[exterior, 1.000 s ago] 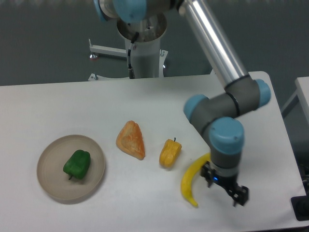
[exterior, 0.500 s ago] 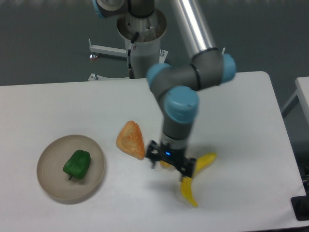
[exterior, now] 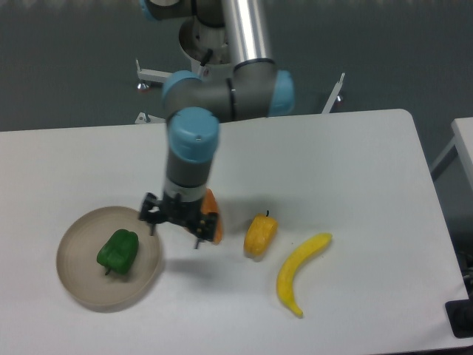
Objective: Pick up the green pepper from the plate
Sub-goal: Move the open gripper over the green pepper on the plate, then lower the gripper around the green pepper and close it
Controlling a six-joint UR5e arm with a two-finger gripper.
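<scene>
Plate (exterior: 74,277): round, shallow, beige-tan, with a raised rim; it sits on the white table (exterior: 355,170) at the left, near the front edge.
Green pepper (exterior: 118,251): glossy dark green and lumpy, lying inside the plate a little right of its middle, touching nothing but the dish.
Gripper (exterior: 176,229): hangs just past the plate's right rim, fingers pointing down and spread apart with nothing between them; its left finger reaches over the rim's edge, and the green pepper is near it, lower and to the left, not touched.
Arm: grey tube segments with light-blue joint caps, coming down from the base at the top centre and bending to a vertical wrist above the gripper.
Orange wedge (exterior: 213,222): an orange, triangular food piece, mostly hidden behind the gripper's right finger; only its right edge shows.
Yellow pepper (exterior: 260,235): small, yellow-orange, with a dark stem at the top, standing right of the gripper and apart from it.
Banana (exterior: 299,272): yellow, curved, lying right of the yellow pepper, close to it without touching.
</scene>
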